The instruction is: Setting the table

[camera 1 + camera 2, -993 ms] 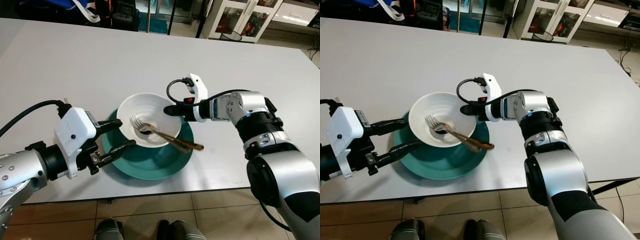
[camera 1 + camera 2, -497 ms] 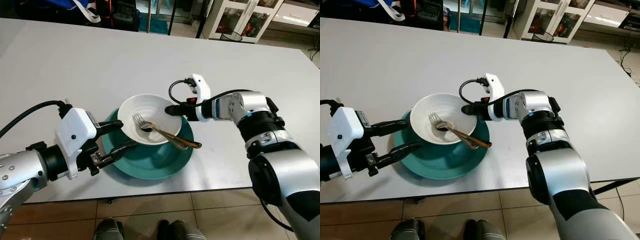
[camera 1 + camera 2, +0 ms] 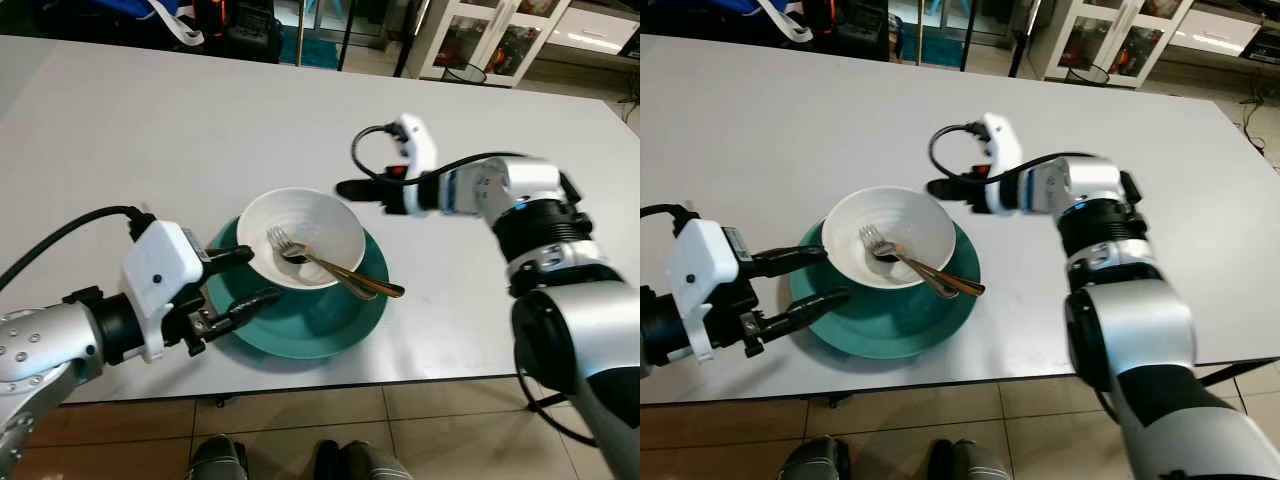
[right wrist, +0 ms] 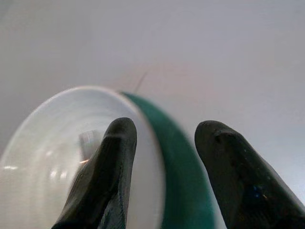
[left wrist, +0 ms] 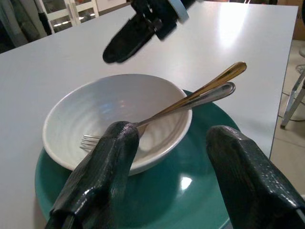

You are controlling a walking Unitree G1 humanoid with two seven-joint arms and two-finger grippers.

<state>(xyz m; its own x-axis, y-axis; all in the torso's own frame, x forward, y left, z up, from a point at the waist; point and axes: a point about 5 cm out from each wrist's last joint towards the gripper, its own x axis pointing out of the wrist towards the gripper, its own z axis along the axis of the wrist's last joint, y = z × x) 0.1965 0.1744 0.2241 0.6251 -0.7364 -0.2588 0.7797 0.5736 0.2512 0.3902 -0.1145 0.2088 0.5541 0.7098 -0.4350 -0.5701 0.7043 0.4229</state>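
The left tool (image 3: 238, 277), fingers apart, hovers above the left part of the plate (image 3: 345, 320). The right tool (image 3: 345, 189), fingers apart, hovers just beyond the bowl (image 3: 320, 225), which holds a fork (image 3: 285, 246) and spoon (image 3: 372, 285). Better to close gently on the rim, keeping the plate level on the tabletop (image 3: 150, 130).

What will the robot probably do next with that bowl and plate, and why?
Probably draw the left gripper back, or close it on the teal plate: its open fingers are above the plate. The white bowl already holds fork and spoon, and the right gripper hovers open above.
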